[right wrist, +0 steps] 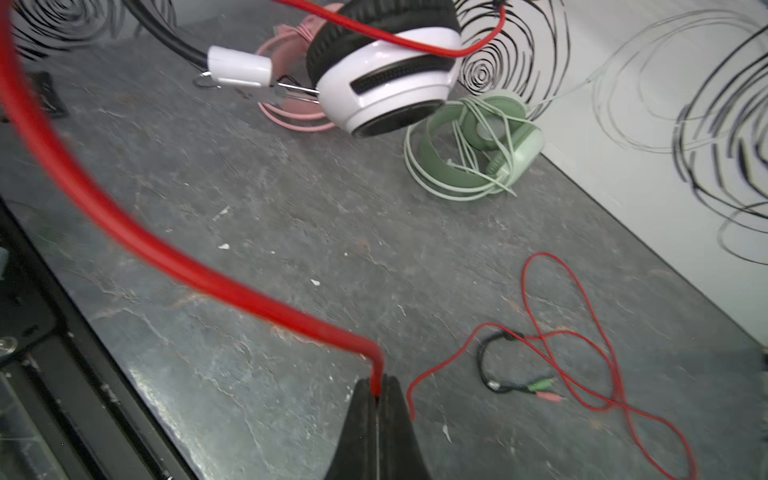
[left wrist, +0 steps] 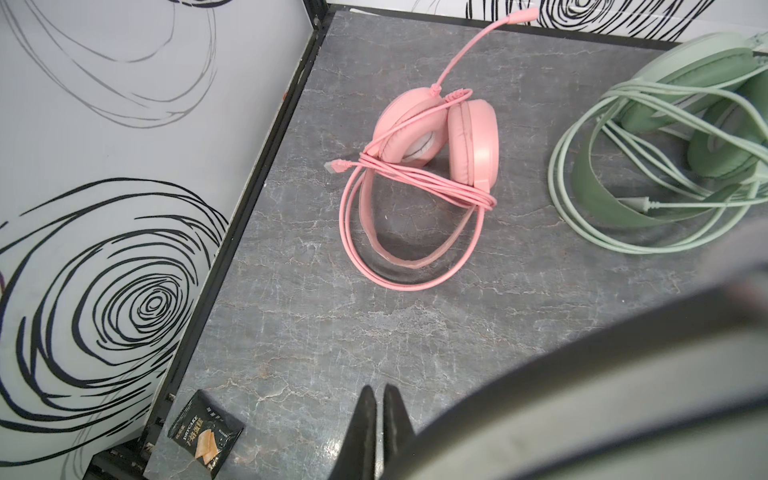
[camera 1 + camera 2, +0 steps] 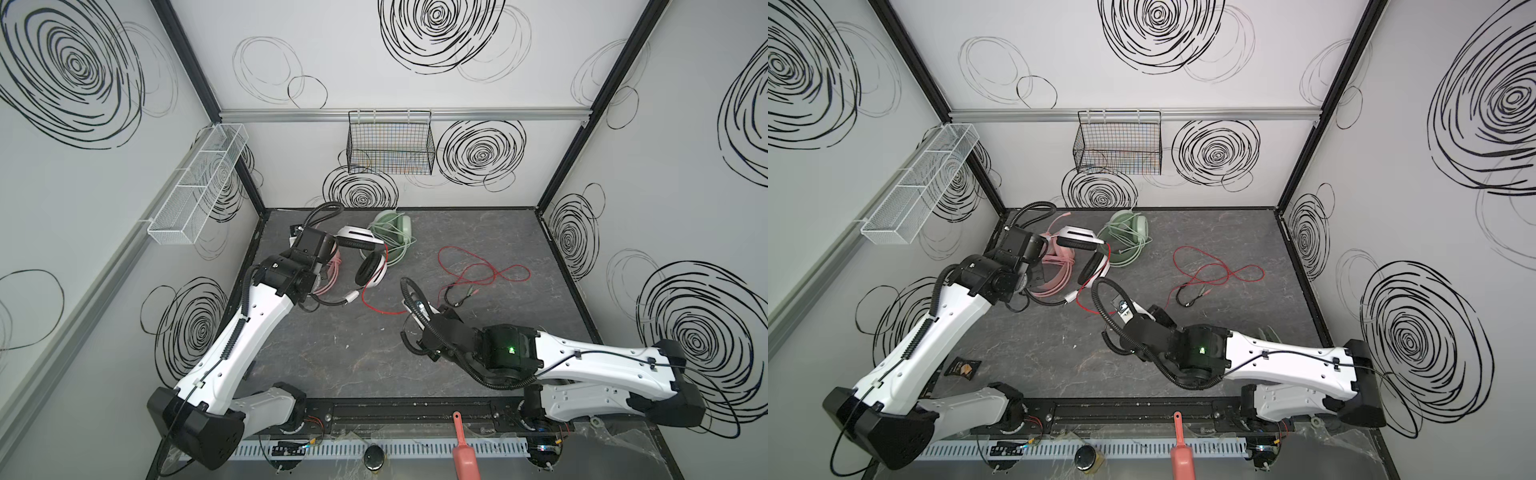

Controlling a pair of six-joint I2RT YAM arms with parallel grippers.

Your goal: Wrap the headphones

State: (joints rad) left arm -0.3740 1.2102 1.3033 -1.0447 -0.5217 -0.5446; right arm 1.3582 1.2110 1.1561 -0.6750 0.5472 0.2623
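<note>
Right tool (image 1: 377,388), lower centre, pinches red cable (image 1: 124,232) of white-and-black headset (image 1: 382,79), upper centre. Left tool (image 2: 376,409) almost closed. Pink headset (image 2: 436,137) and green headset (image 2: 681,75) lie wrapped on surface (image 2: 332,332). Black sachet (image 2: 205,440), lower left, reads "DRY…".

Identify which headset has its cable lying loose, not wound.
The white-and-black headset: its red cable sprawls over the table; the pink headset and green headset have theirs wound round.

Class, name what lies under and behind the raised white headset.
Under the white headset lie bare table and part of the pink headset. The rest of it is covered in the right wrist view. The green headset sits behind.
</note>
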